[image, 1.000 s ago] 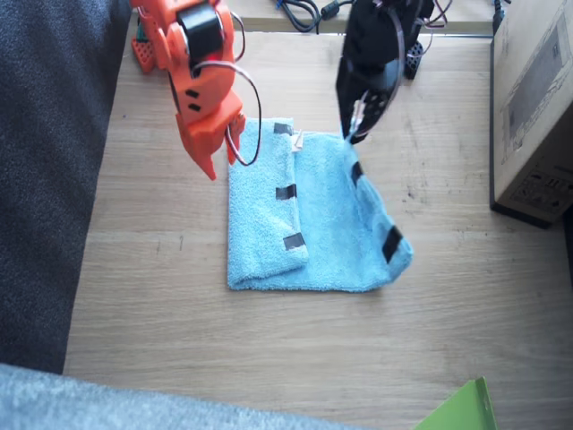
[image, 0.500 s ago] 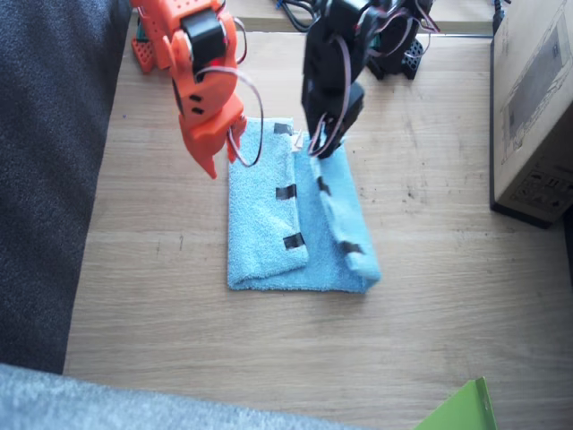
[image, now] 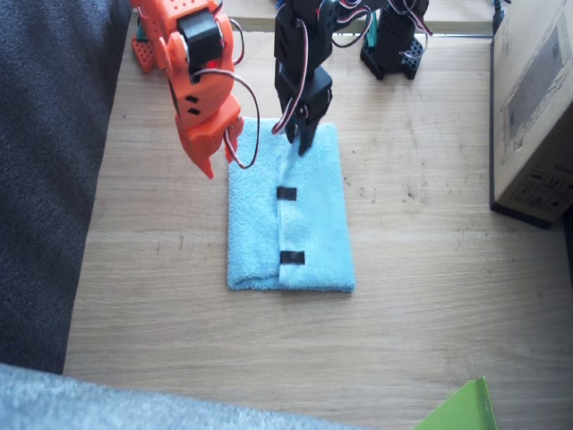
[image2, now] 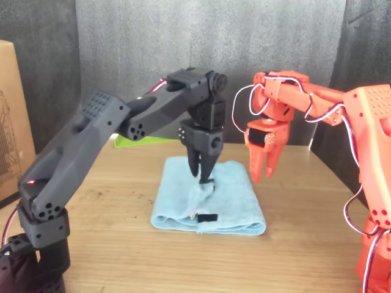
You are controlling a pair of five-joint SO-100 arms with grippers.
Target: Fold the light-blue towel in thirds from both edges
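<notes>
Two flaps of the light-blue towel (image: pixel 291 215) are now laid inward, where a second ago only the flap on the right arm's side was folded and the other short edge was being carried, raised and loose, by the left end effector (image: pixel 302 136). That edge has since been brought across and set down so that its black tape strips (image: pixel 286 193) lie along the middle of the cloth, next to the seam of the first flap. The towel is seen as a compact, narrow rectangle lying flat on the table (image: pixel 430 296), roughly between the two arms.

The left end effector is held low at the towel's far end, and in the front view (image2: pixel 206 178) its fingers appear nearly closed, pinching a small peak of cloth that is lifted slightly off the fold. The right end effector (image: pixel 219 159) hangs above the towel's other long side, apart from the cloth, holding nothing; how wide it stands cannot be told with certainty, though its fingers look close together in the front view (image2: pixel 261 174).

The folding in thirds is judged to be essentially done. What is left is for the pinched corner to be released and the left arm to be lifted clear without dragging the top flap back open.
</notes>
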